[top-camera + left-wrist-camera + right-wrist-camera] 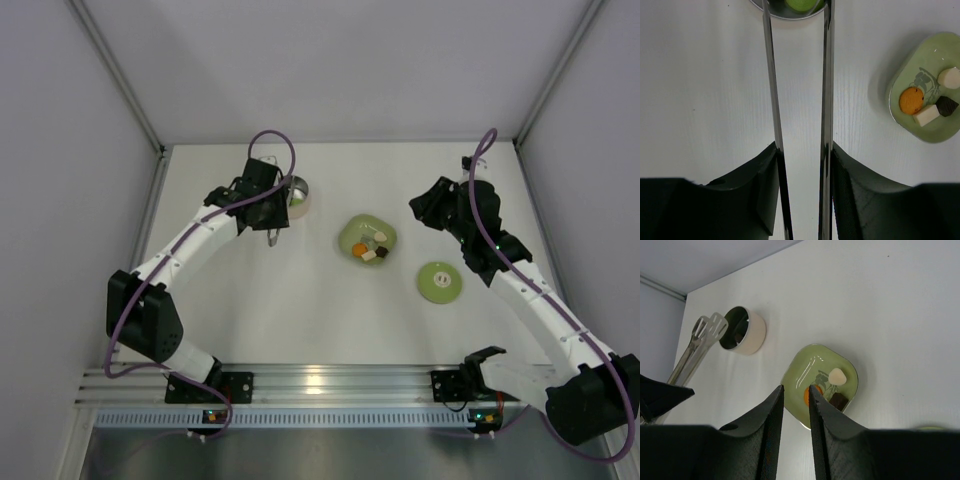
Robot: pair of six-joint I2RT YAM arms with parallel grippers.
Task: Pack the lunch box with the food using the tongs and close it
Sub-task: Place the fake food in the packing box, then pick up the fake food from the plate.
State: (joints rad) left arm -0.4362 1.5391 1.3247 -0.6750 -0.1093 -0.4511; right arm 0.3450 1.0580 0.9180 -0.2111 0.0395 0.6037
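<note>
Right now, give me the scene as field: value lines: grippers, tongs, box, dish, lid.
left gripper: partly open around tongs, tips at lunch box
right gripper: jaws slightly apart, empty, raised beside dish
lunch box: open, green piece inside
dish: holds orange piece, black piece, two cream pieces
lid: off, lying right of dish in top view
task: packing unfinished, box not closed

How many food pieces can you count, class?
5. On the green dish: one orange piece, one black piece, two cream-white pieces. In the lunch box: one light green piece; more may be hidden there.
</note>
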